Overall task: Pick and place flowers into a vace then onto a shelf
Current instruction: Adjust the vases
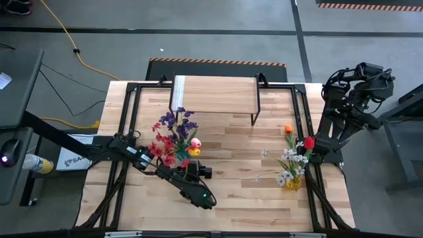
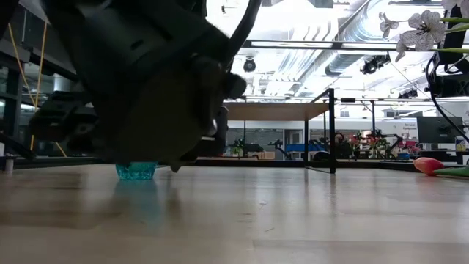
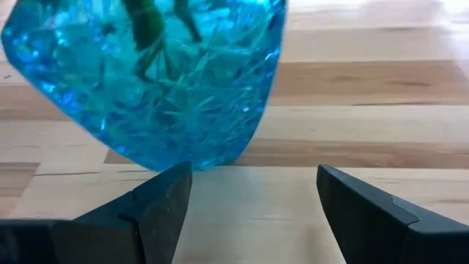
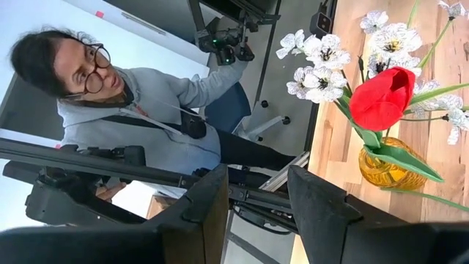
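just ahead of open left jaws (image 3: 249, 209): blue vase (image 3: 154, 81) holding flowers (image 1: 175, 135), untouched.

My left end effector (image 3: 249, 213) sits low on the desk (image 1: 231, 192), jaws apart, just before a vase (image 3: 146, 81) holding flowers (image 1: 175, 139). The shelf (image 1: 215, 94) stands behind them. Another vase (image 1: 293, 182) stands at the desk's right, near my right end effector (image 4: 256, 213).

Left claw (image 3: 249, 213) low over the light-wood plank tabletop (image 3: 366, 103), dark fingers (image 3: 157, 209) spread apart, nothing between them. Blue cut-glass vase (image 3: 157, 81) sits upright just ahead, green stems (image 3: 146, 26) visible inside.
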Action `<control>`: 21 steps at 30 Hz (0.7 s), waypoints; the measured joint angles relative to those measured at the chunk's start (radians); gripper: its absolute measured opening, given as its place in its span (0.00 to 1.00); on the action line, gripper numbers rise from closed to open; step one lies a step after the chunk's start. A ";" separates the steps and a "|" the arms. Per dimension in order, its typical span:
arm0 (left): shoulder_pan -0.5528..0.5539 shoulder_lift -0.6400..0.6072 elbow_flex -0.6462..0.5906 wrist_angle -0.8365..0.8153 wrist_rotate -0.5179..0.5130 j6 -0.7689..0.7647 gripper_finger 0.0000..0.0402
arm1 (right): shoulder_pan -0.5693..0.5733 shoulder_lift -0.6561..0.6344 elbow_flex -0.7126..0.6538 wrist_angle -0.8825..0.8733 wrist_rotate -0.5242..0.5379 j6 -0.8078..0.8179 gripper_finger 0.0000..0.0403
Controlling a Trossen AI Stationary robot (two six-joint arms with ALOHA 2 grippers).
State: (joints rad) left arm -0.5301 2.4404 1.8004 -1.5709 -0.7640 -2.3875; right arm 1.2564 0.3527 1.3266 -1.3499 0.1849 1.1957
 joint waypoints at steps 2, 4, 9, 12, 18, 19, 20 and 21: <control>0.000 0.000 -0.008 0.000 0.002 -0.003 0.81 | 0.000 0.000 0.000 0.000 0.003 0.000 0.33; 0.000 0.000 -0.013 0.000 0.003 -0.003 0.81 | 0.000 0.000 0.000 0.000 0.007 0.000 0.33; -0.002 -0.003 -0.011 0.000 0.014 -0.007 0.81 | 0.000 0.000 0.000 0.000 0.007 0.000 0.33; -0.014 -0.014 0.029 -0.001 -0.005 -0.003 0.81 | 0.000 0.000 0.000 0.000 0.006 0.000 0.33; -0.071 -0.014 0.144 0.000 -0.024 0.000 0.81 | 0.000 0.000 0.000 0.000 -0.034 0.001 0.33; -0.079 -0.014 0.158 0.000 -0.027 0.000 0.81 | 0.000 0.000 0.000 0.000 -0.043 0.001 0.33; -0.088 -0.014 0.171 0.000 -0.036 0.000 0.81 | 0.000 0.000 0.000 0.000 -0.052 -0.001 0.33; -0.095 -0.014 0.183 0.000 -0.054 0.002 0.81 | 0.000 0.000 0.000 0.000 -0.062 -0.006 0.33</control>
State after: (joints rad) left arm -0.6249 2.4264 1.9832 -1.5707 -0.8179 -2.3852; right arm 1.2568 0.3527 1.3266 -1.3499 0.1230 1.1900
